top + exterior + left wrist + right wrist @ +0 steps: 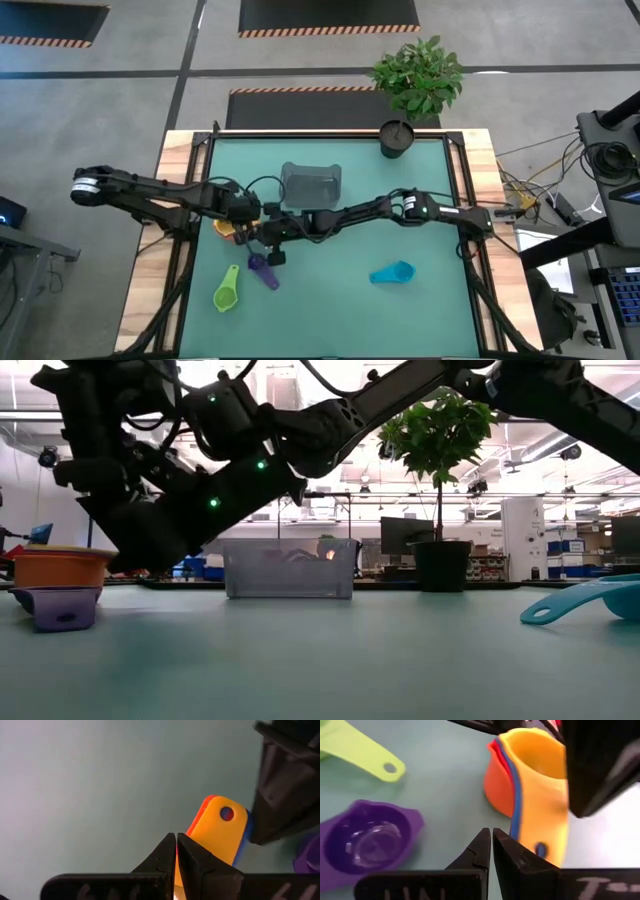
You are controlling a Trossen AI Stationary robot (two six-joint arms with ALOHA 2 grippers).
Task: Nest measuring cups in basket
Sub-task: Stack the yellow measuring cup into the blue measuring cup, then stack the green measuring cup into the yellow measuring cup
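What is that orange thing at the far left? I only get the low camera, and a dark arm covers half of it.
Observer: It is a stack of nested cups: orange outside, then red, blue and yellow inside.
Operator: Are there cups I am missing?
Observer: Yes, a green cup lies on the mat beside the purple cup.
Operator: Whose arm is in that tangle?
Observer: Both. From above, the two arms meet at the stack. The left gripper is shut over the yellow handle, and the right gripper is shut next to the stack.
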